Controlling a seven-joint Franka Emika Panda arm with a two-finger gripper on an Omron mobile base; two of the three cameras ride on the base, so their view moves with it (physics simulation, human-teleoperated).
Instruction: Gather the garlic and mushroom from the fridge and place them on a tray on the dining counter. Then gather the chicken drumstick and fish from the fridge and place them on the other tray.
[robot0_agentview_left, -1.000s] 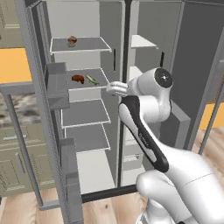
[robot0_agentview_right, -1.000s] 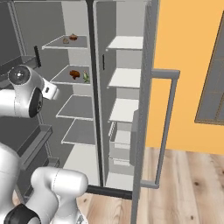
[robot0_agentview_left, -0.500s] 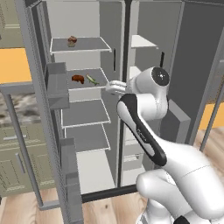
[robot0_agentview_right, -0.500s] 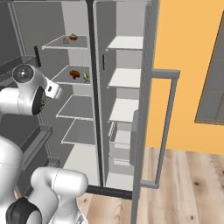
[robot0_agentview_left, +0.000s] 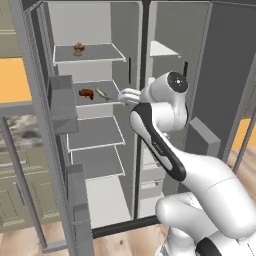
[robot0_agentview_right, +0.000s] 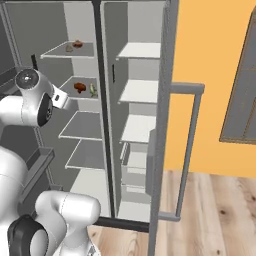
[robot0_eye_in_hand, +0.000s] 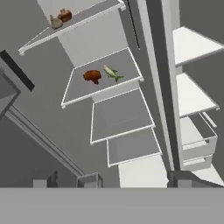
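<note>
Before we reach in: the gripper (robot0_agentview_left: 121, 95) sits out in front of the open fridge (robot0_agentview_left: 165, 30), well short of the shelves, jaws spread as wide as they go, nothing held.
Fish: we see the fish (robot0_agentview_left: 103, 94) lying flat on that second shelf, just beside the chicken drumstick (robot0_agentview_left: 86, 93), the two near but seemingly apart; in the hand view the fish (robot0_eye_in_hand: 113, 73) lies to the right of the drumstick (robot0_eye_in_hand: 92, 76).
Top shelf: two small brownish items (robot0_agentview_left: 78, 48) sit together on the top shelf (robot0_agentview_left: 100, 52); we judge them the garlic and mushroom, too small to tell which is which.
Trays: we can say nothing on the trays or the dining counter from here.
Risk 1: fish is thin and low, so fingers closing too high likely slide over it or pinch only the edge and drop it.
Risk 2: drumstick lies close, so a wide-open jaw may catch both or shove the drumstick toward the back wall.
Risk 3: the shelf lip sits ahead of the gripper, so a low approach may knock the shelf front.
Risk 4: the centre divider (robot0_agentview_left: 145, 60) stands just right of the arm, so a swing out could clip it.
Risk 5: wrong order, since we judge the top-shelf pair not yet taken while the hand lines up with the second shelf.
</note>
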